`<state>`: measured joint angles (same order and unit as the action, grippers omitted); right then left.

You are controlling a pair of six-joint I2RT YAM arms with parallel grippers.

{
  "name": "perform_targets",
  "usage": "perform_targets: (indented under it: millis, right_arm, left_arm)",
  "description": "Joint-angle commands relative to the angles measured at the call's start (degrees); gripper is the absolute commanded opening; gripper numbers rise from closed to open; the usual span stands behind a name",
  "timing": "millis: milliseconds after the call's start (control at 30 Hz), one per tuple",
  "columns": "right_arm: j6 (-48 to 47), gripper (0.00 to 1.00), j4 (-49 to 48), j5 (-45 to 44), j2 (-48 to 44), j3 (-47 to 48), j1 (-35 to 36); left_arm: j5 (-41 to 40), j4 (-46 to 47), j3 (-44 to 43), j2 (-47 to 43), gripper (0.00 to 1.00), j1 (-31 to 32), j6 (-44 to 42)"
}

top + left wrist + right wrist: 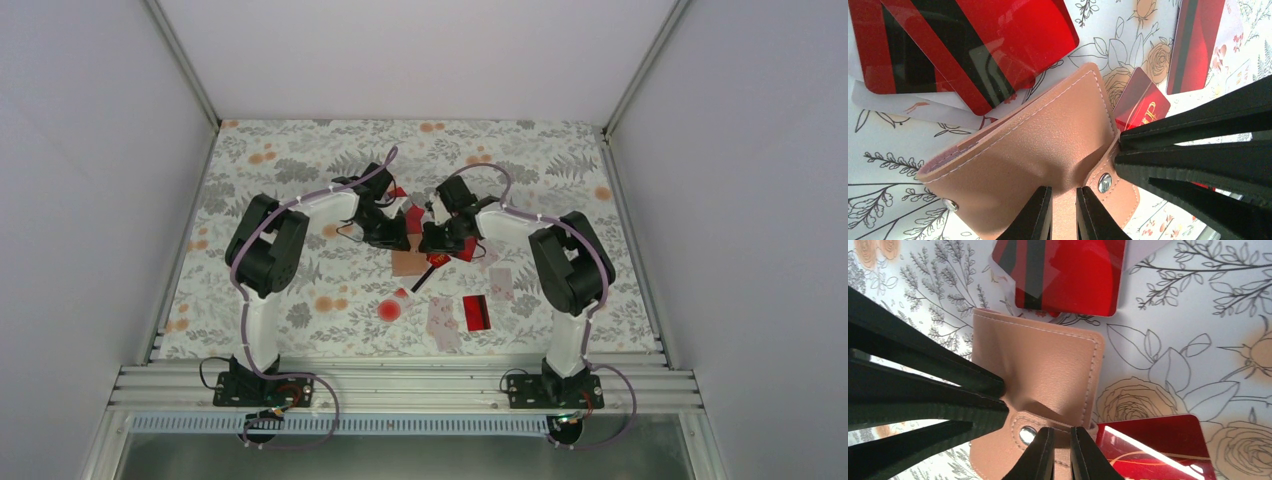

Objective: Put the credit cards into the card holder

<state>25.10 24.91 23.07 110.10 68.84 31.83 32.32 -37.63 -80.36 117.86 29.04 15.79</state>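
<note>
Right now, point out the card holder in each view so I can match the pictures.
Top external: card holder at picture centre.
Left wrist: fills the lower middle.
Right wrist: centre-left.
Shared landmark: red gold-lettered card beside its strap, clear in both wrist views.

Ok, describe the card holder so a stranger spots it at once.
On the floral table, look mid-table where the left end effector and right end effector meet. The card holder lies there: the only tan stitched square with metal studs among glossy red cards.
</note>
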Motion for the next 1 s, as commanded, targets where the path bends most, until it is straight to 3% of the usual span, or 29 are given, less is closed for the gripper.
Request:
perform_targets:
  millis: [0, 967]
  right_arm:
    - [0.39, 0.10, -1.60, 2.15, 1.22, 2.00, 1.26]
    - [-0.45, 0.04, 1.05, 1.72, 5.48, 4.44, 4.05]
  left_arm:
    - [-0.17, -0.17, -0.19, 2.79, 0.15, 0.73, -0.85]
    - [0.73, -0.30, -0.57, 3.87, 0.15, 0.74, -1.03]
